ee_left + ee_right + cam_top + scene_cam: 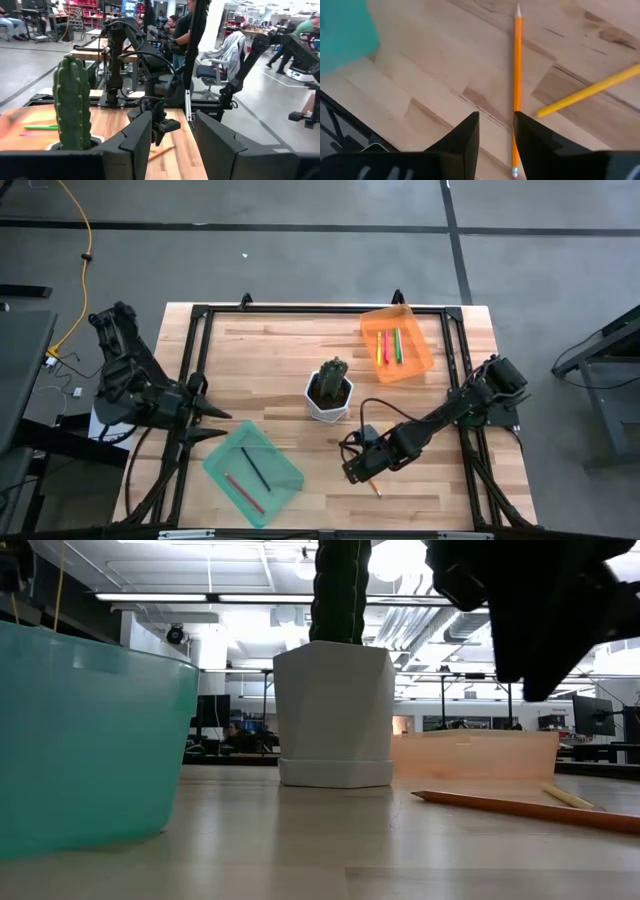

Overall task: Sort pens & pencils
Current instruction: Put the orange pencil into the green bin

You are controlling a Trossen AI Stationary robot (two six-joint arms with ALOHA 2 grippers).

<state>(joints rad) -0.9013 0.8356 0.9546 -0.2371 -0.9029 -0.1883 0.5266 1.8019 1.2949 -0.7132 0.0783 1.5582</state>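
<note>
Fingers parted, the right gripper [496, 131] hovers over an orange pencil [517, 75] at the table's [280, 340] five o'clock, a yellow-orange pencil [590, 91] beside it. Likely next: descend, straddle, pinch. The left gripper [222, 425], spread, waits at nine o'clock.

Three short pens [388, 345], pink-red, yellow and green, are laid side by side in the orange tray, two pencils [248, 478], red and dark, are laid in the teal tray, and an orange pencil [517, 75] and a yellow-orange pencil [590, 91] are left flat on the wooden tabletop.
</note>
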